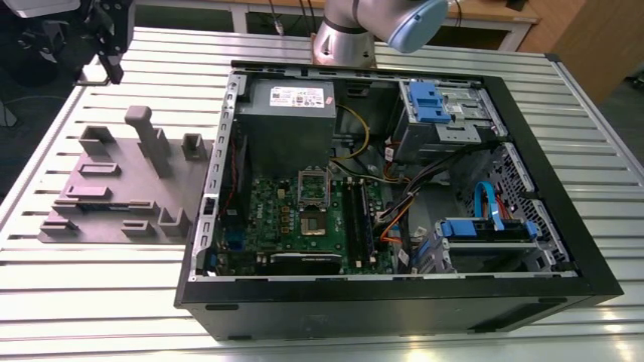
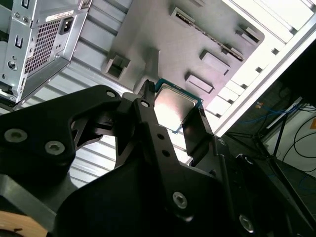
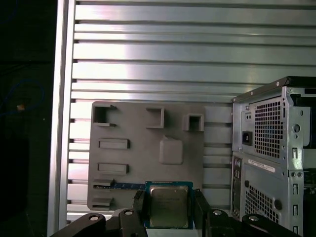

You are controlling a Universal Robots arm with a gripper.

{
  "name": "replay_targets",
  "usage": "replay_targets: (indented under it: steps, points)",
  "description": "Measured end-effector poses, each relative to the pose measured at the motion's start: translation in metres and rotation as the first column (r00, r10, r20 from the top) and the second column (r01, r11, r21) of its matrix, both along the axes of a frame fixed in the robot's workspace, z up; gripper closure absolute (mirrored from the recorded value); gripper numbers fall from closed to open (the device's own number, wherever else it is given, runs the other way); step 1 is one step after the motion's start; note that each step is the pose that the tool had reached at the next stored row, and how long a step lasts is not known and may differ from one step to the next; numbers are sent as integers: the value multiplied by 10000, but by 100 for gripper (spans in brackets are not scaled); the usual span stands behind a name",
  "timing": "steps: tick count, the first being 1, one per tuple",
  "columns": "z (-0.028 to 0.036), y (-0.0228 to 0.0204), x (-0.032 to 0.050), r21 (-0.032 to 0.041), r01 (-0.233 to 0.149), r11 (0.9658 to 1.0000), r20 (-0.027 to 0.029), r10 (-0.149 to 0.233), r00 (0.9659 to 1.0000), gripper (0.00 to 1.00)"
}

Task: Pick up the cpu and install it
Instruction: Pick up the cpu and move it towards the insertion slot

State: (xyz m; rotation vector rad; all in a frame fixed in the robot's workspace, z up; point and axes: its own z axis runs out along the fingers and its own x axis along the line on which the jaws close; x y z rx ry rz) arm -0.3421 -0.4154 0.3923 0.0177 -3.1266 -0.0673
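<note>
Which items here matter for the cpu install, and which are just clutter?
Job: cpu, held by the gripper; metal socket frame on the motherboard.
Lying about: plastic tray; power supply; blue drive brackets.

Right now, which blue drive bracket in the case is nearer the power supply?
The far blue bracket, level with the grey power supply; the other blue bracket lies nearer the camera.

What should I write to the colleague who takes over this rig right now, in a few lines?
Pincer: shut on the cpu, gripping two opposite edges.
Cpu: in the air, by the grey tray, outside the computer case.
Done: cpu picked up.
Left: the socket on the board inside the case looks empty; cpu not installed.
</note>
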Motion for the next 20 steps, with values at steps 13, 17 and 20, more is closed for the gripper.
replay_targets:
  steps: [13,17,20]
  points:
    - [0,0,60,0,1,10000,-1,-1,10000,53]
    - [0,0,72,0,1,10000,0,-1,10000,53]
    - [0,0,80,0,1,10000,-1,-1,10000,53]
